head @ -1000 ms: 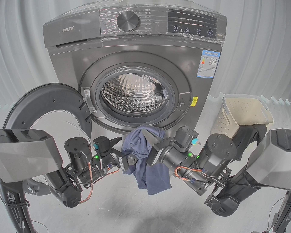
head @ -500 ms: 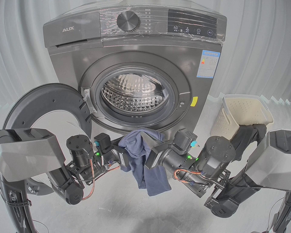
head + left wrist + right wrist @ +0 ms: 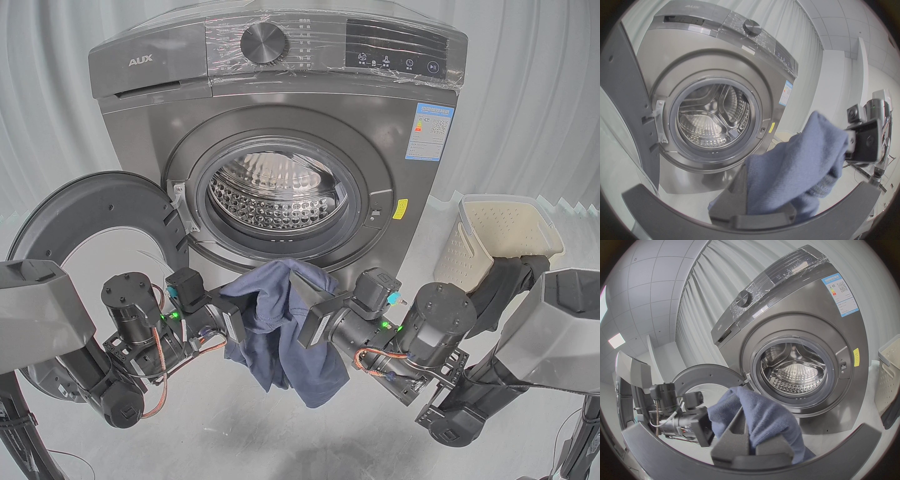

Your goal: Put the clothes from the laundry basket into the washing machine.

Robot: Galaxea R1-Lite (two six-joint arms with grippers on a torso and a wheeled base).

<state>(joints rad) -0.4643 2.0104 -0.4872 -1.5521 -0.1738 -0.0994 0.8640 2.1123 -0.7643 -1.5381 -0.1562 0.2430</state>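
- Blue garment [image 3: 284, 325]: held up in the air between the two grippers, in front of the washing machine [image 3: 281, 106] and just below the rim of its open porthole. Upper edge bunched between the claws, lower folds hanging loose toward the floor, no part inside the drum [image 3: 275, 187].
- Left gripper [image 3: 250, 309]: at the garment's left edge, clamped on the cloth. In the left wrist view, blue fabric wedged against a dark finger [image 3: 736, 190] and draped over it.
- Right gripper [image 3: 303, 290]: at the garment's upper right part, likewise closed on a fold. In the right wrist view, cloth pinched between the fingers [image 3: 734, 433] and bulging above them.
- Both claws near each other but apart, facing across the spread cloth.
- Dark garment [image 3: 509, 278]: draped over the near rim of the laundry basket [image 3: 465, 247], partly hanging outside it, just behind the right arm.
- Laundry basket: cream, perforated, on the floor just right of the machine.
- Door [image 3: 94, 212]: swung wide open to the left, behind the left arm.
- Drum: shiny perforated steel, seen through the porthole.
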